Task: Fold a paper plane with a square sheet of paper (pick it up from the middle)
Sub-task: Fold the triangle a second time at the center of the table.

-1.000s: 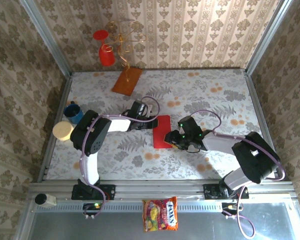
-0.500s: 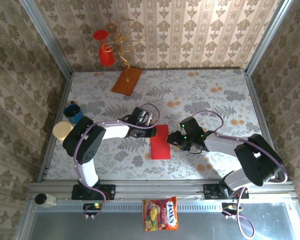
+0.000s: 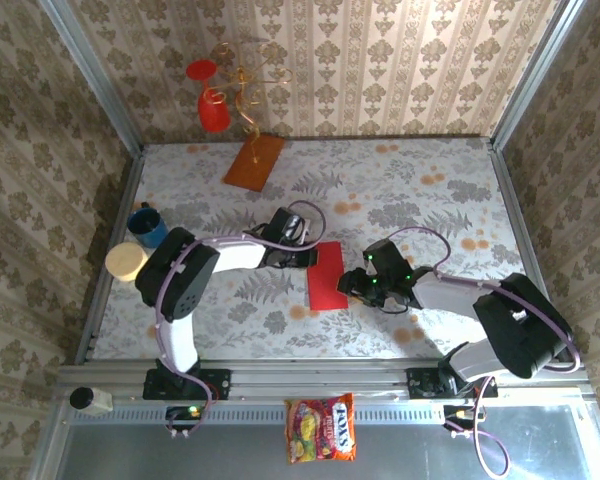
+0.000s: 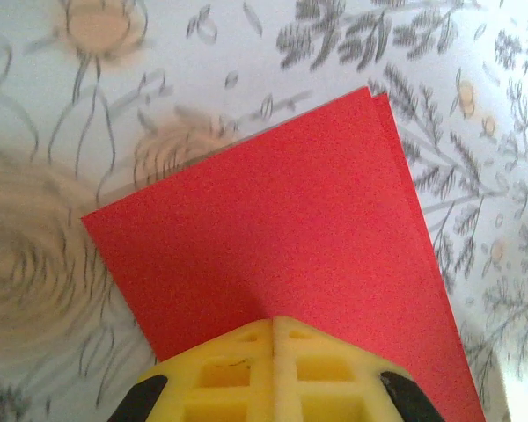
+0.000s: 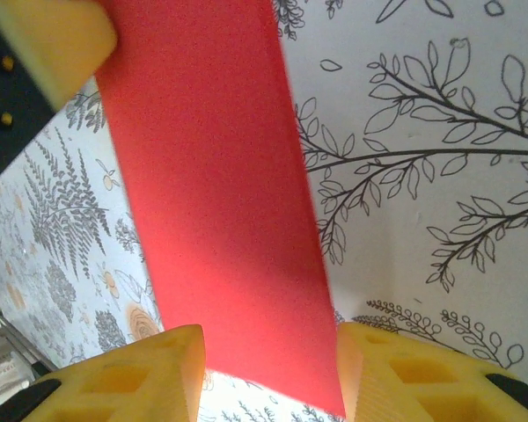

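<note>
A: What is sitting on the table [image 3: 430,200]?
B: The sheet [image 3: 327,278], folded double, at mid-table; left gripper [image 4: 273,321] is pinching its edge, jaws closed; right gripper [image 5: 268,338] is straddling one end, jaws half apart.
A: Handling?
B: Light, floppy, creasing easily; gripping mid-edge is looking safest.

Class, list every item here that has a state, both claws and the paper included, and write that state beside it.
square sheet of paper, folded in two, layers slightly offset, not yet a plane
left claw, shut, tips at the sheet's edge
right claw, open, straddling the sheet
blue mug, upright
candy bag, lying flat
</note>
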